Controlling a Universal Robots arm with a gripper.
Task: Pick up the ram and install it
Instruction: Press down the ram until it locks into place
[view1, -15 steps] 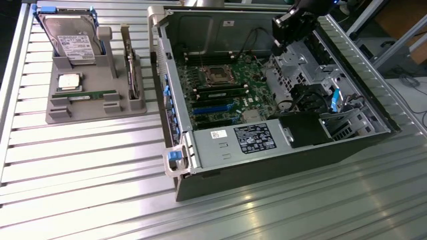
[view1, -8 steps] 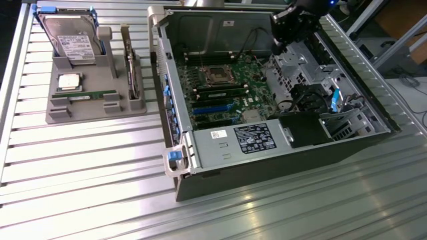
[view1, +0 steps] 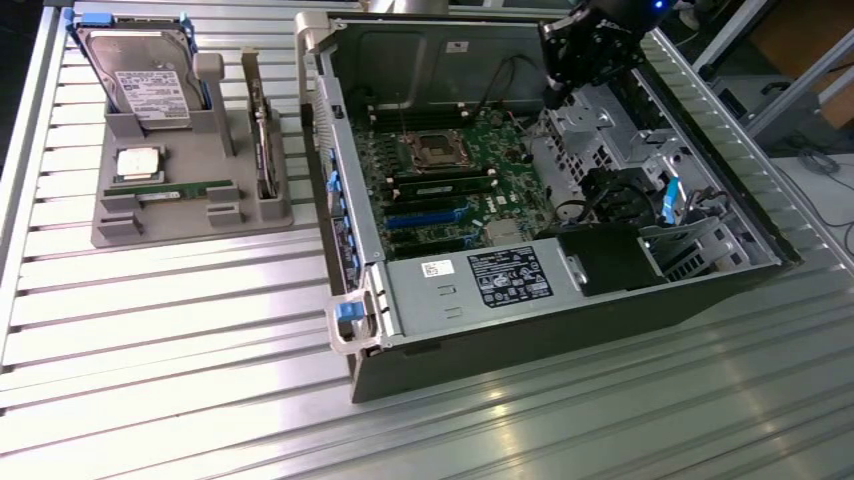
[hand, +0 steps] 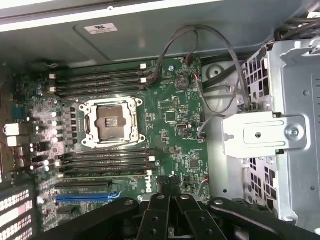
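Note:
The ram (view1: 168, 188), a thin green stick with a white label, rests in the grey holder tray (view1: 254, 222) at the exterior view's left, in front of the square silver processor (view1: 139, 162). My gripper (view1: 555, 98) hangs far from it, over the back right part of the open computer case (view1: 534, 345). In the wrist view my gripper (hand: 170, 202) is shut with nothing between its black fingers (hand: 154, 220). Below it lies the green motherboard (hand: 175, 120) with its bare processor socket (hand: 111, 121) and long dark memory slots (hand: 100, 77) on both sides of the socket.
The tray also holds an upright hard drive (view1: 144, 75) and a tall card with a metal bracket (view1: 262, 140). Inside the case are a metal drive cage (hand: 280, 130), loose cables (hand: 215, 65) and a power supply (view1: 494, 280). Ribbed metal table surface (view1: 174, 330) surrounds everything.

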